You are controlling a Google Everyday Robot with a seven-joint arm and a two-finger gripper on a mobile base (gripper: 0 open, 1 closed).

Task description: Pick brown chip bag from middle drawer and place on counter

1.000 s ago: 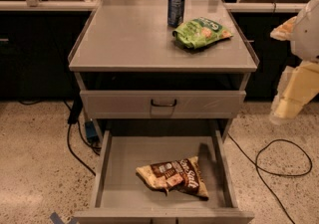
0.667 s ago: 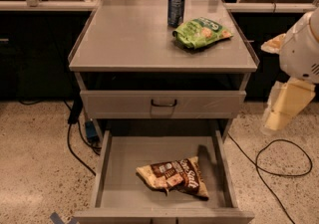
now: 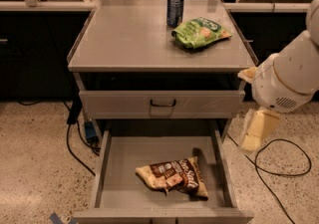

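Observation:
The brown chip bag (image 3: 172, 176) lies flat in the open middle drawer (image 3: 112, 168), toward its front and a little right of centre. The counter (image 3: 129, 39) is the grey top surface above the drawers. My gripper (image 3: 256, 128) hangs at the right, outside the drawer's right wall, above floor level and well to the right of the bag. The white arm body (image 3: 289, 78) sits above it, beside the counter's right front corner. The gripper holds nothing that I can see.
A green chip bag (image 3: 202, 31) and a dark drink can (image 3: 175, 9) stand on the counter's back right. A closed drawer front with a black loop handle (image 3: 162, 102) sits above the open drawer. Black cables lie on the floor at right (image 3: 279, 163) and left (image 3: 75, 143).
My arm and gripper have moved left and down, closer to the right side of the cabinet. The brown chip bag and the things on the counter have not moved.

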